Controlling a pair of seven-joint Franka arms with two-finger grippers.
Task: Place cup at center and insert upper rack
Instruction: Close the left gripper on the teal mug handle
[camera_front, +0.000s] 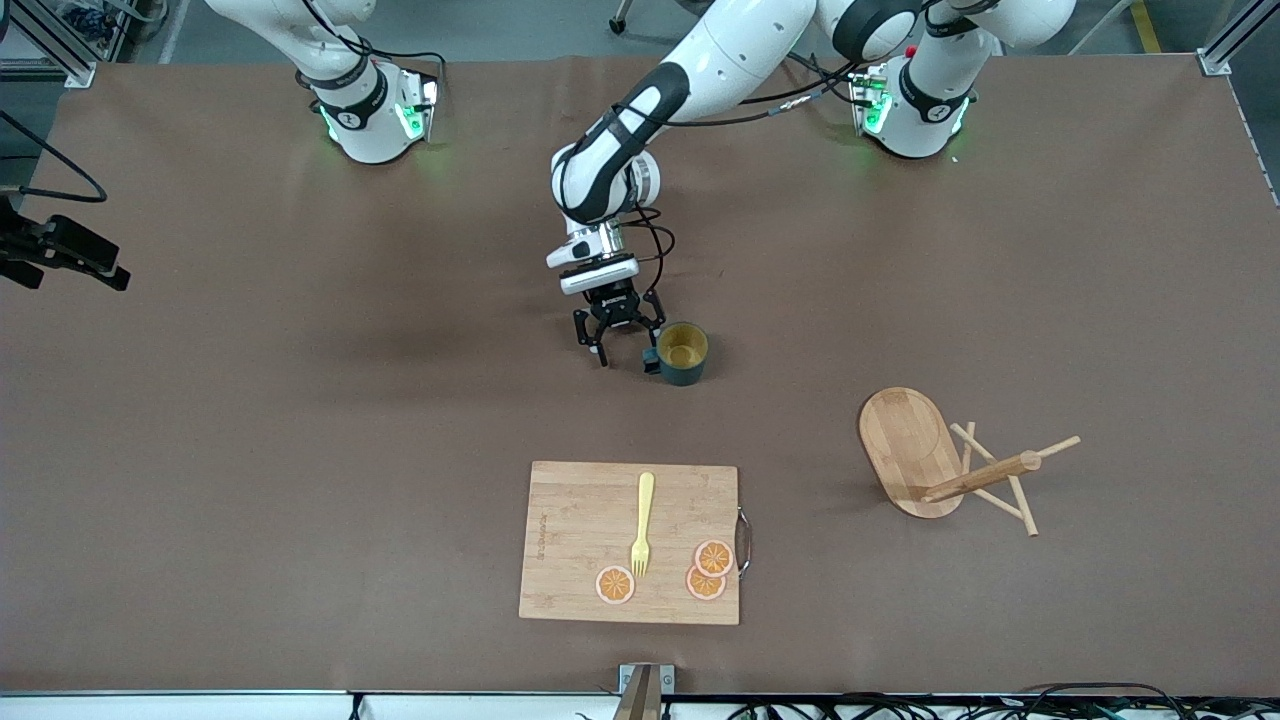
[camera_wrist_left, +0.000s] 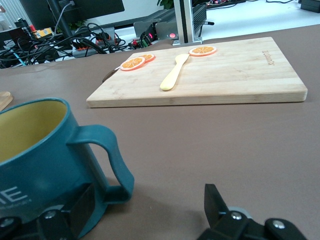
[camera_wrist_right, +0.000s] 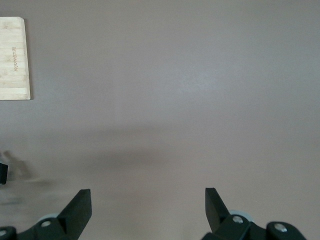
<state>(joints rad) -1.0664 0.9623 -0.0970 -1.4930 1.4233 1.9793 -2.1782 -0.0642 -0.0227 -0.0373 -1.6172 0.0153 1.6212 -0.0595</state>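
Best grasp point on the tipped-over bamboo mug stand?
Probably the round post of the bamboo mug stand, taken from above with fingers across it, between the pegs and the oval base. It lies tipped, the post roughly level; the flat base looks too wide.

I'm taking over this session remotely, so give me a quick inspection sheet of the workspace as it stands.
Surface: brown table, no spills seen.
Cup: the cup stands upright near the table's middle, handle toward the left pincer.
Upper rack: the upper rack lies tipped on its side toward the left arm's end.
Clutter: cutting board nearer the front camera than the cup, carrying a yellow fork and three orange slices.
Pincers: left pincer open, low beside the cup's handle, holding nothing; right pincer open, waiting above bare table.
Cables: wrist cable hangs by the left pincer.
Surroundings: monitors and wiring at the table's edge.
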